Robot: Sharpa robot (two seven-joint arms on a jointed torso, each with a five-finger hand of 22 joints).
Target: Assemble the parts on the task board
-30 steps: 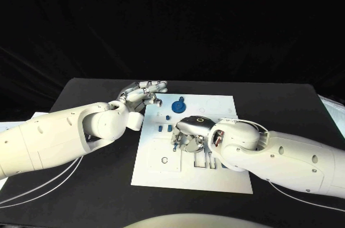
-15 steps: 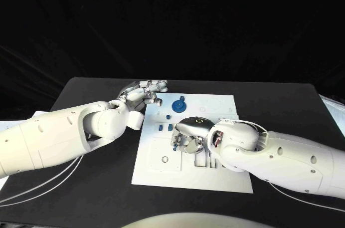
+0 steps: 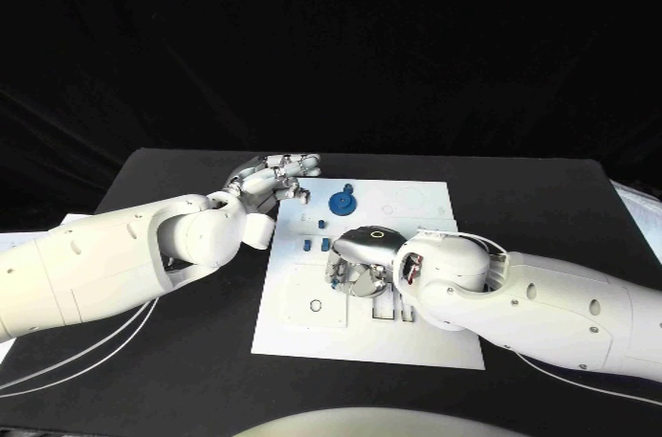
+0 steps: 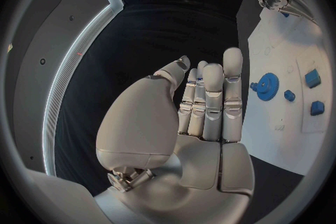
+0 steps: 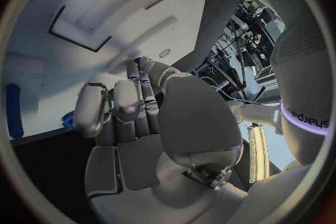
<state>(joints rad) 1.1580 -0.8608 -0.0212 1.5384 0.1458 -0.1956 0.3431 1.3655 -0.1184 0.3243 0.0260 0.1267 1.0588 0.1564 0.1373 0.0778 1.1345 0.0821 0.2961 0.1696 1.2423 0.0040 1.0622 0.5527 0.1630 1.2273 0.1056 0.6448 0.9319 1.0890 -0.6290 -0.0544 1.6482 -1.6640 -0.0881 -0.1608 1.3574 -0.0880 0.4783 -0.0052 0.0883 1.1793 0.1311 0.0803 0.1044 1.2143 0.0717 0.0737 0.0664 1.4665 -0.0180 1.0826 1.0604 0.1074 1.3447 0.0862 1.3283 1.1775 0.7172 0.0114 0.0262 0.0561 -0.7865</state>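
The flat white rectangular task board (image 3: 414, 337) lies in the middle of the black counter (image 3: 165, 360). The left robot hand (image 3: 271, 180) sits at the board's far left corner, fingers straight and close together, grasping nothing. Just beside it on the board is a round blue toothed gear (image 3: 342, 204), with small blue block-shaped parts (image 3: 313, 248) a little nearer. The right robot hand (image 3: 362, 260) is curled over the board's middle; I cannot tell whether it grasps anything
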